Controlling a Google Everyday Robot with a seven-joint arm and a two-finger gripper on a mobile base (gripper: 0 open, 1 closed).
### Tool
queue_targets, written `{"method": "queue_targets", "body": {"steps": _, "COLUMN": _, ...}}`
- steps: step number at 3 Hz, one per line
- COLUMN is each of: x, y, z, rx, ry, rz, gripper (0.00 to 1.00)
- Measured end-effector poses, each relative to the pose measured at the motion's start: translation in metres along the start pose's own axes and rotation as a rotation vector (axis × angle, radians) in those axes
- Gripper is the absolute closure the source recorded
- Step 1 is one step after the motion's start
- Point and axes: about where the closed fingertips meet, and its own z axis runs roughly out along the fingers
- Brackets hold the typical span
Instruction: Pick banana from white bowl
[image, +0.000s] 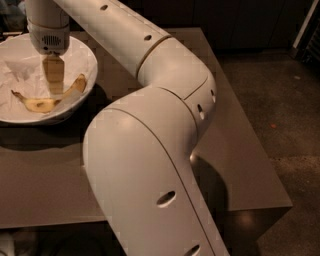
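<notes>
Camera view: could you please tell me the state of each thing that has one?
table: carrying the bowl at its far left.
bowl: upright, holding the banana and paper.
banana: lying on the paper, not yet lifted.
paper: crumpled, lining the bowl.
gripper: pointing down into the bowl, tip at the banana's middle; contact unclear.

This looks like a plain indoor work or test space, more lab or office than home, though that cannot be told for sure. A bare grey-brown table (240, 150) stands on a dark speckled floor (285, 105), with dark panels (240, 20) along the far side. A large white robot arm (150, 165) fills the near middle, its gripper (53, 86) hanging in the white bowl (91, 56) at the table's far left.
</notes>
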Motion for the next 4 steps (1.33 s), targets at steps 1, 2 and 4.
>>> {"method": "queue_targets", "body": {"steps": 1, "x": 0.003, "y": 0.007, "z": 0.009, "rx": -0.015, "ry": 0.011, "rz": 0.027, "gripper": 0.35}}
{"method": "queue_targets", "body": {"steps": 2, "x": 0.008, "y": 0.015, "z": 0.023, "rx": -0.047, "ry": 0.006, "rz": 0.049, "gripper": 0.5}}
{"method": "queue_targets", "body": {"steps": 4, "x": 0.017, "y": 0.021, "z": 0.04, "rx": -0.091, "ry": 0.015, "rz": 0.06, "gripper": 0.6}}
